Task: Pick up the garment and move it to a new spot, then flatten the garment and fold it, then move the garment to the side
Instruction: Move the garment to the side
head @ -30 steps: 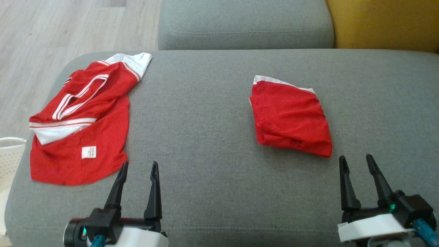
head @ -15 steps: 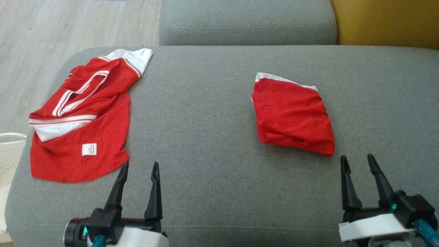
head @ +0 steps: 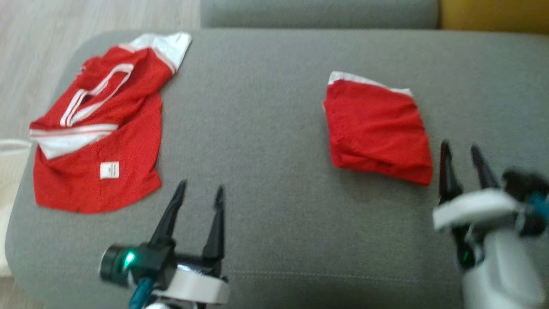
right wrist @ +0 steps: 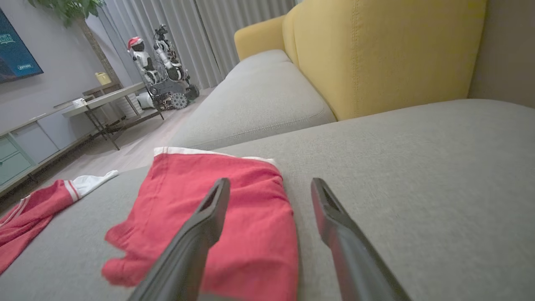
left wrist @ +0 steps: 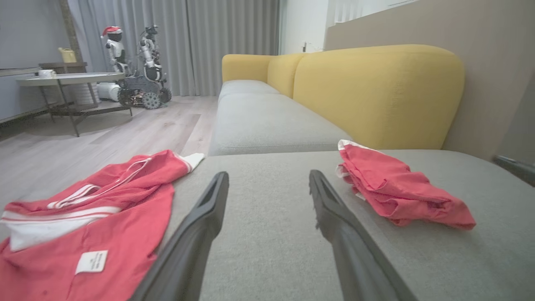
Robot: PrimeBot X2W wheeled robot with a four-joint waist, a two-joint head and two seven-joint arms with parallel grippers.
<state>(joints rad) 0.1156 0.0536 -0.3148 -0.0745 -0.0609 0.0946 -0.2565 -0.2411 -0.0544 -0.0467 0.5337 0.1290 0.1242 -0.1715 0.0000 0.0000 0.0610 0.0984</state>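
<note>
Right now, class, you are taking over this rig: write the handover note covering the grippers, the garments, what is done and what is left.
Left gripper: open, empty, over the grey sofa cushion, near the hem of the red jersey.
Right gripper: open, empty, beside the near right corner of the folded red garment.
The red jersey, white-trimmed, lies rumpled and unfolded at the cushion's left end, label showing.
Done: one garment lies folded on the cushion's right half.
Left: probably moving the folded garment aside; the jersey is not yet flattened or folded.
</note>
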